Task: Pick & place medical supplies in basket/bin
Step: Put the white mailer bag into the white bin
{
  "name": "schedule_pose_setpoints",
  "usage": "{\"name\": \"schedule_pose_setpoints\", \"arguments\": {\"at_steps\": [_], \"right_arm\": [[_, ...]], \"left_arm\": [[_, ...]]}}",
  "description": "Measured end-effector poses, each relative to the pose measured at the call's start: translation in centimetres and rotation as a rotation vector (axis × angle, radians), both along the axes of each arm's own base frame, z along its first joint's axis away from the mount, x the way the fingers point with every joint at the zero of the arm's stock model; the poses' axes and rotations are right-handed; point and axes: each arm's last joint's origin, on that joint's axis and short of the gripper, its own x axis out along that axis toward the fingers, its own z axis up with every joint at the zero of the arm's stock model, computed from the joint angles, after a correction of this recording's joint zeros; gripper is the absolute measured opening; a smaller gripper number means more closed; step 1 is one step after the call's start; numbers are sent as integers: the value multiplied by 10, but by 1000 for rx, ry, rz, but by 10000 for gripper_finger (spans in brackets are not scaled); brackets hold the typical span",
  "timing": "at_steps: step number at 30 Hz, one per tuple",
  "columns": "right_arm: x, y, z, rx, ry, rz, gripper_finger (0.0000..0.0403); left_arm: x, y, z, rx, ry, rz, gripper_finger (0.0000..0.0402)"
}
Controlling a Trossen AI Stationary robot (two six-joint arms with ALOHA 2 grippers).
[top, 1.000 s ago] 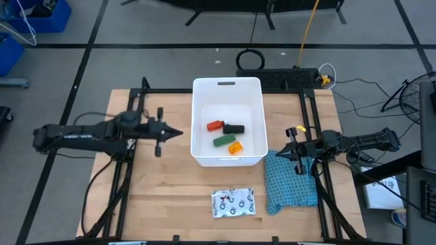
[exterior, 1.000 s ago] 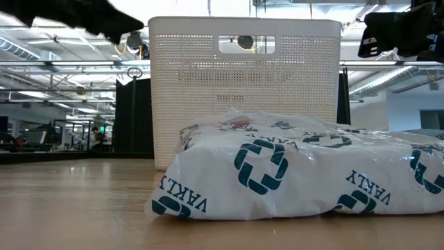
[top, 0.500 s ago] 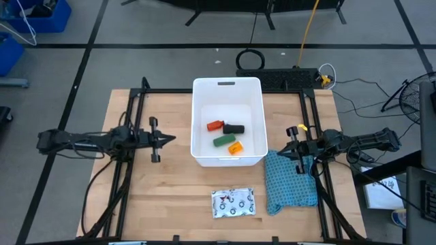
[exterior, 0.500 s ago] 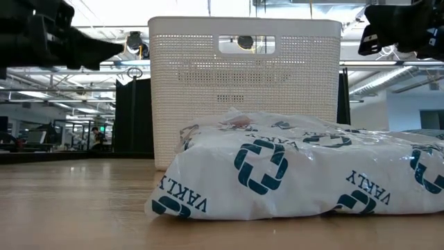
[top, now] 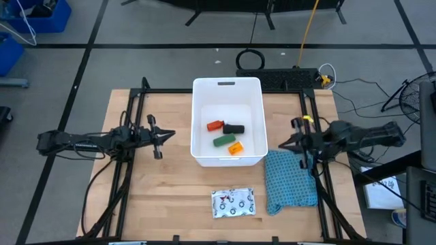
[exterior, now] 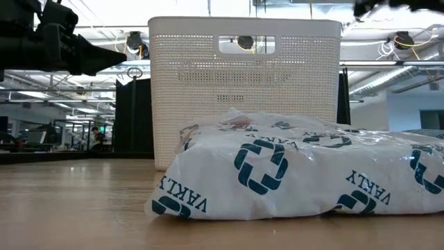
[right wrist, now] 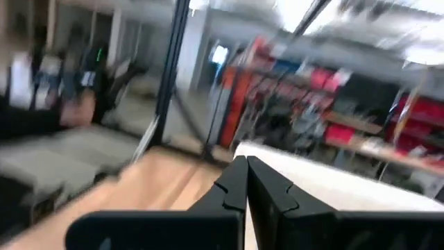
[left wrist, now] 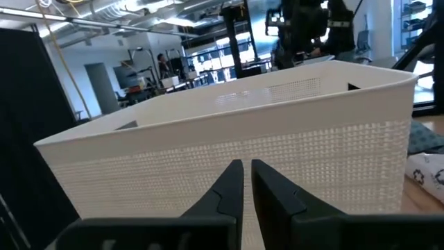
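Observation:
The white bin stands mid-table and holds several small supplies: a red one, a black one, a green one and an orange one. The flat white pouch lies on the table in front of the bin, filling the low view. My left gripper hovers shut to the left of the bin, its fingers pointing at the bin's wall. My right gripper hovers shut to the right of the bin, over the teal cloth's far end.
A teal textured cloth lies to the right of the pouch, under the right arm. Black frame rails run along both sides of the table. Bare wood lies to the left of the pouch and in front of the left arm.
My left gripper has drawn back from the bin toward the table's left edge and now holds still. My right gripper has risen, leaving the low view's top edge, and has shifted slightly toward the far edge; its wrist view is blurred by motion.

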Motion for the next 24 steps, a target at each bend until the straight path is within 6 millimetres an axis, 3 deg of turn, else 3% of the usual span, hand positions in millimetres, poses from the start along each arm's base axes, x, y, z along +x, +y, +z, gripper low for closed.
{"name": "schedule_pose_setpoints", "arguments": {"at_steps": [5, 9, 12, 17, 24], "right_arm": [[43, 20, 53, -110, 168, 10, 0], [85, 43, 68, -186, 404, -129, 16], [116, 68, 61, -223, 565, -142, 50], [151, 114, 48, -235, 637, -113, 128], [175, 168, 2, -301, 657, -143, 206]], "left_arm": [[0, 0, 0, -2, -1, -9, 31], [0, 0, 0, -22, -6, -6, 21], [0, 0, 0, -39, -8, -8, 9], [0, 0, 0, -82, -16, -17, 6], [0, 0, 0, -184, -35, -28, 35]]}}
